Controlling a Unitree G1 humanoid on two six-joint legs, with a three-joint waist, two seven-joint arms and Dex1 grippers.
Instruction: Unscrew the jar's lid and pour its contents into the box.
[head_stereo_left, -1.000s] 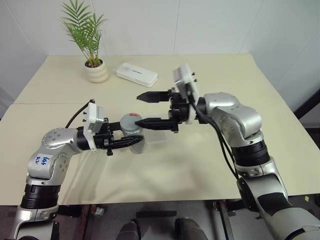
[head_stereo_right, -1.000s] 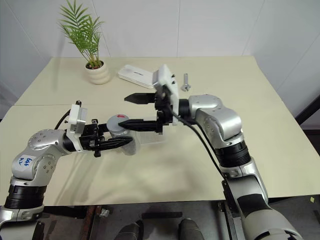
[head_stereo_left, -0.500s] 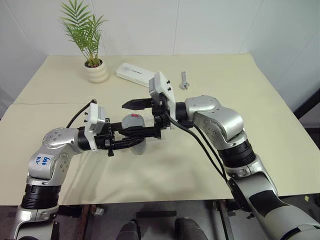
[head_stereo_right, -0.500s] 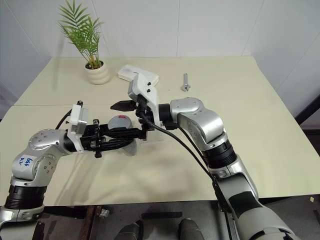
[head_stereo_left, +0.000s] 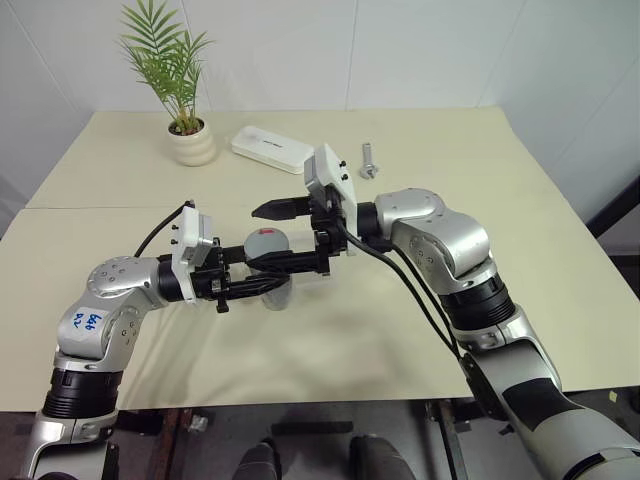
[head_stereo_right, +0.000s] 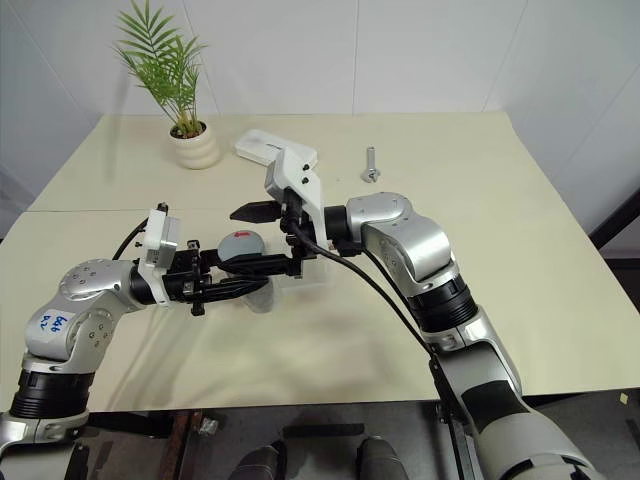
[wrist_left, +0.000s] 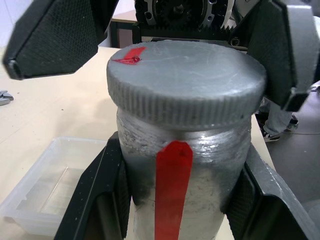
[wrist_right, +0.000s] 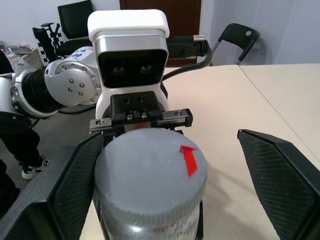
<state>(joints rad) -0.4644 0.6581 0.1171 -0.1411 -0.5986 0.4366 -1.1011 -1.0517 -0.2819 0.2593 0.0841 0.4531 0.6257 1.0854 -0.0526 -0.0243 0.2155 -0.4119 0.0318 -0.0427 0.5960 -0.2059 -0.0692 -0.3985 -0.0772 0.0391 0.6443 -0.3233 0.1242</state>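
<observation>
My left gripper (head_stereo_left: 272, 274) is shut on the jar (wrist_left: 205, 170), a greyish cylinder with a red stripe, and holds it upright a little above the table. The grey lid (wrist_left: 185, 75) sits on top of the jar with a red mark near its edge. My right gripper (head_stereo_left: 254, 237) is open and reaches in from the right, level with the lid (wrist_right: 150, 165). Its fingers (wrist_right: 280, 175) stand on either side of the lid, with a clear gap on one side. The clear box (wrist_left: 45, 192) sits on the table just to the right of the jar. The contents are hidden.
At the back of the table stand a white plant pot (head_stereo_left: 193, 143), a flat white case (head_stereo_left: 273, 149) and a silver wrench (head_stereo_left: 367, 160). A seam runs across the left half of the table (head_stereo_left: 90, 207).
My right gripper has slid left and slightly down, so its open fingers now bracket the lid. The left gripper and the jar have stayed put.
</observation>
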